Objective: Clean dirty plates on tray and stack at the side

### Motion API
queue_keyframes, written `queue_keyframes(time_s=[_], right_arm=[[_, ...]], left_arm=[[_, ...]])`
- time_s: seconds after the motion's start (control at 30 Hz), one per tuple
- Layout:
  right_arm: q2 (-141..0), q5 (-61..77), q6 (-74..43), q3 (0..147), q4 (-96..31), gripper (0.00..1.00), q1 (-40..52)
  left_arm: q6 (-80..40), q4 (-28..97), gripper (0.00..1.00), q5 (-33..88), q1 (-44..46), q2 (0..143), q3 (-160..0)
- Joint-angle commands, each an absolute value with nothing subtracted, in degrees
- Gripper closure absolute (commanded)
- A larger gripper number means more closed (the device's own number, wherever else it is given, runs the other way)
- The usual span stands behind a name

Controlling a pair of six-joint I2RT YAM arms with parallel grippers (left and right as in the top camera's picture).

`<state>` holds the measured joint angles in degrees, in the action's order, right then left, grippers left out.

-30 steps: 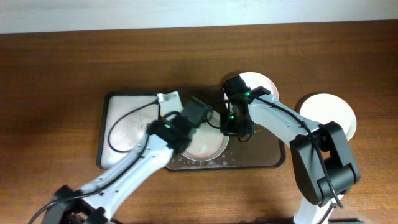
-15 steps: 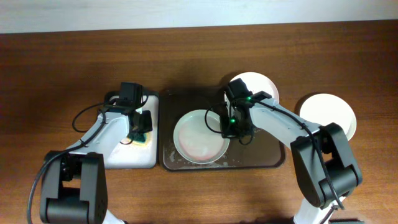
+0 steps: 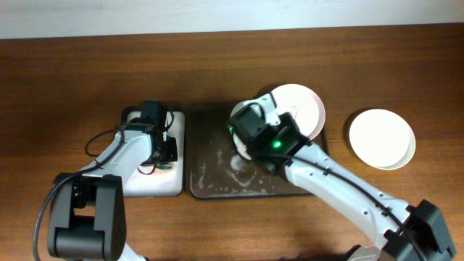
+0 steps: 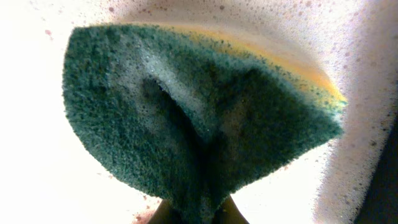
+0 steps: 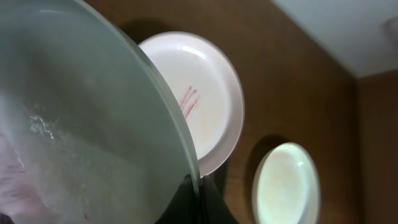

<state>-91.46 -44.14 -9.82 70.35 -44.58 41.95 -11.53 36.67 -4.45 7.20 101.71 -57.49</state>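
My right gripper (image 5: pixel 199 186) is shut on the rim of the pale green plate (image 5: pixel 81 118) and holds it tilted above the dark tray (image 3: pixel 210 170). In the overhead view the right wrist (image 3: pixel 254 134) hides most of that plate. A white plate with red streaks (image 3: pixel 301 109) lies at the tray's far right end and also shows in the right wrist view (image 5: pixel 199 93). A second white plate (image 3: pixel 382 138) lies on the table to the right of the tray. My left gripper (image 4: pixel 196 214) is shut on a green and yellow sponge (image 4: pixel 199 118), over the small tray (image 3: pixel 138 185).
The small black-rimmed tray with a white, foamy inside stands left of the dark tray, and the two touch. Foam and water spots lie on the dark tray's floor (image 3: pixel 239 177). The brown wooden table (image 3: pixel 65 87) surrounds both trays.
My left gripper has gone from the green plate back to the small tray with the sponge. My right gripper has lifted the green plate off the dark tray and tilted it.
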Motion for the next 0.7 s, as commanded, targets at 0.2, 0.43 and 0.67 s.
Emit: queue_keyframes(time_s=[0.2, 0.43, 0.67], right_arm=[[-90.7, -61.8, -9.9, 71.4, -41.6, 0.96, 50.2], [-90.7, -58.4, -17.3, 71.4, -41.8, 0.96, 48.5], [-90.6, -5.7, -35.0, 71.4, -47.8, 0.96, 6.7]], left_arm=[[-11.2, 36.7, 1.0, -4.3, 6.9, 102.3, -57.2], [-11.2, 36.8, 1.0, -4.3, 6.9, 102.3, -57.2], [-11.2, 36.8, 0.97, -4.3, 6.9, 102.3, -57.2]])
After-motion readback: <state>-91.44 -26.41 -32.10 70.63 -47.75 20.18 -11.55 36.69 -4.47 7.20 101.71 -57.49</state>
